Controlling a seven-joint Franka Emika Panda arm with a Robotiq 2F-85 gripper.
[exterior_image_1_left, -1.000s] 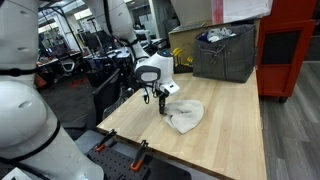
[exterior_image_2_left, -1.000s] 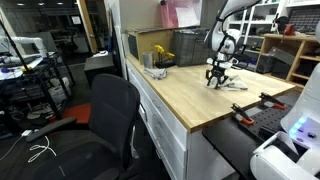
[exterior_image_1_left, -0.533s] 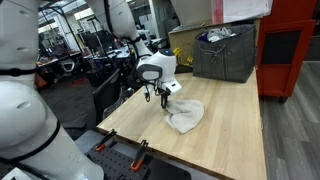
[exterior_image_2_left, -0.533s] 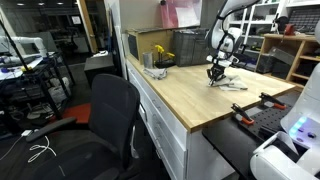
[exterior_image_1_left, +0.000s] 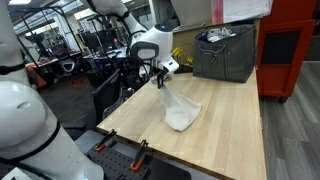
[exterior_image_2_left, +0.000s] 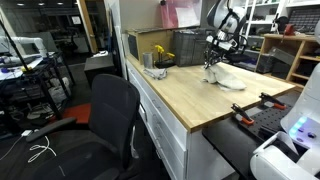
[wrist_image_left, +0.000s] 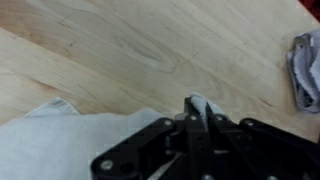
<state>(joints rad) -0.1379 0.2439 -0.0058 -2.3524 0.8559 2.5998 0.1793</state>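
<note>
the pincer (exterior_image_1_left: 160, 84) is clamped tight on one corner of the white cloth (exterior_image_1_left: 178, 108). the cloth hangs down right under it, and its low end lies on the wooden table (exterior_image_1_left: 230, 130) below. well behind the pincer, a gray bin (exterior_image_1_left: 225, 58) stands at the back of the table.

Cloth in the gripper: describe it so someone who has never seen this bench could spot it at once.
Find the long light wooden table with a dark grey bin at its far end. Near the middle lies a white cloth. Unlike the rigid bin, it is soft and crumpled, one corner pinched up off the wood by the shut gripper.
</note>
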